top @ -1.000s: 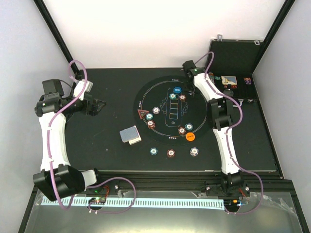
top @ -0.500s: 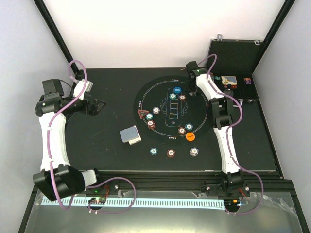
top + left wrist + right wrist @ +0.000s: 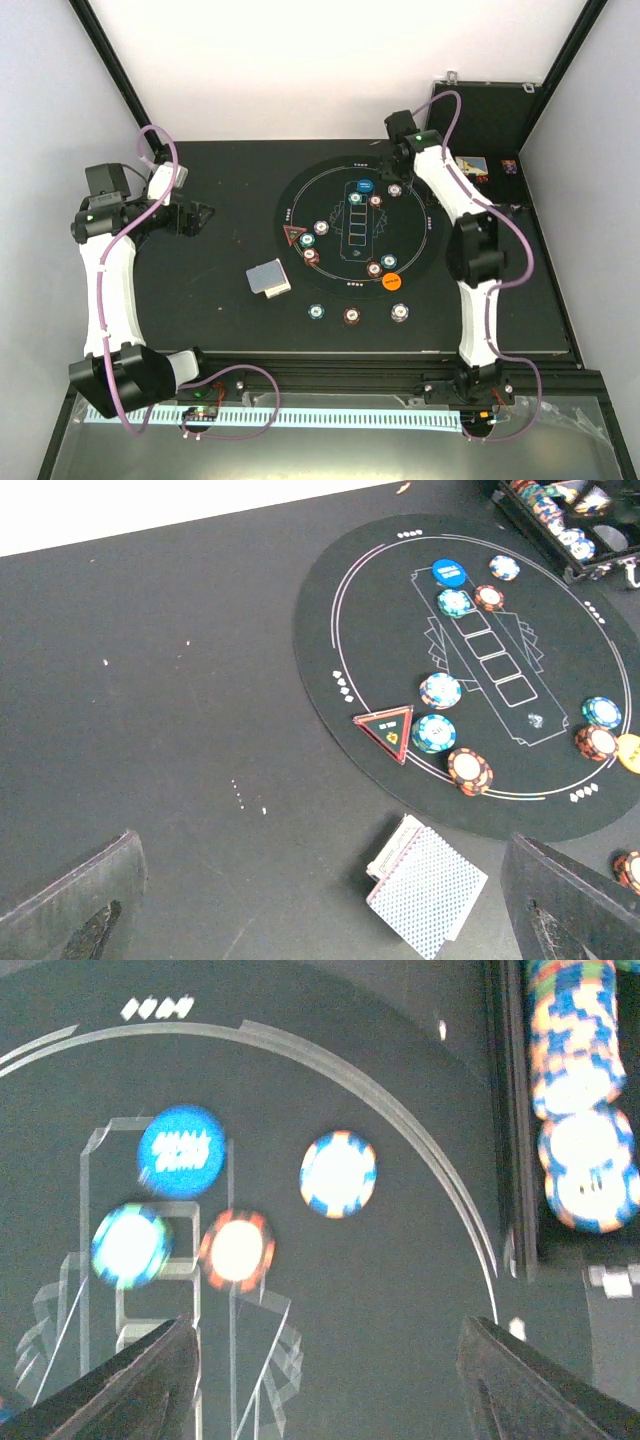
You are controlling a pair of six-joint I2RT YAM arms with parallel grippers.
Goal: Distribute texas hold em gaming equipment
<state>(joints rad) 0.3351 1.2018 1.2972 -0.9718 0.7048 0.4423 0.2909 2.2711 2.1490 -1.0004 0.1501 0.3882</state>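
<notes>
On the round black mat [image 3: 420,240] lie a blue button [image 3: 365,186], a green chip [image 3: 355,199], a brown-red chip [image 3: 376,200] and a white-blue chip [image 3: 396,190]. That white-blue chip [image 3: 338,1173] lies free on the mat, ahead of my right gripper [image 3: 330,1380], which hangs open and empty above the mat's far right part [image 3: 397,172]. The red triangle [image 3: 293,237], the orange button [image 3: 391,282] and more chips sit along the mat's near half. The deck of cards [image 3: 268,278] rests left of the mat. My left gripper [image 3: 195,215] is open over bare table, the deck [image 3: 425,890] just ahead of it.
Three chips [image 3: 352,316] lie in a row on the table in front of the mat. An open black case [image 3: 480,120] at the back right holds stacked chips [image 3: 580,1110] and cards. The black frame posts stand at the back corners.
My right gripper has opened, letting go of the white-blue chip on the mat's far right, and has drawn back toward the case. The left arm has hardly moved.
</notes>
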